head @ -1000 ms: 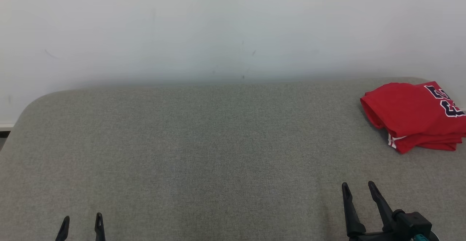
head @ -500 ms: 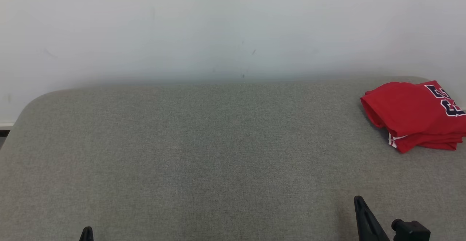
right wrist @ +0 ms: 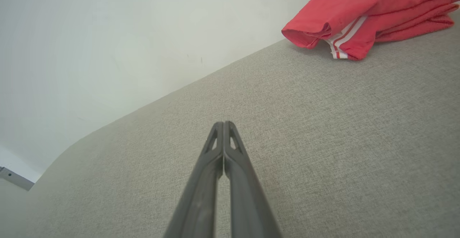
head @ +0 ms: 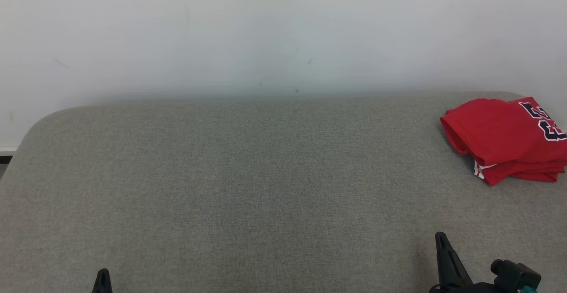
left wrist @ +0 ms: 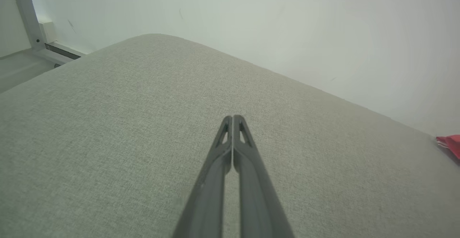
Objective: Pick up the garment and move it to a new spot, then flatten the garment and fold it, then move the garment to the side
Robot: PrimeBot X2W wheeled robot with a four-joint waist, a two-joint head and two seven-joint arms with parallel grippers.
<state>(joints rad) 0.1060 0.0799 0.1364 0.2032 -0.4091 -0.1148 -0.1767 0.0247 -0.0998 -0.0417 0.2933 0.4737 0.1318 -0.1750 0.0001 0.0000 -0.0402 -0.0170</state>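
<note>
A folded red garment (head: 505,138) with dark lettering and white stripes lies at the far right of the grey cushioned surface (head: 266,182), near the wall. It also appears at the top right of the right wrist view as the garment (right wrist: 366,11), and as a red sliver (left wrist: 451,142) in the left wrist view. My left gripper (left wrist: 233,118) is shut with nothing in it, low at the front left (head: 102,277). My right gripper (right wrist: 223,124) is shut and empty too, at the front right (head: 442,242), well short of the garment.
A pale wall (head: 283,32) rises right behind the surface. The surface's rounded left corner (head: 40,125) drops to the floor, where a metal frame leg (left wrist: 27,15) stands. The wide middle of the fabric surface lies bare.
Both grippers have closed from open and sunk a little. The garment has stayed in place.
</note>
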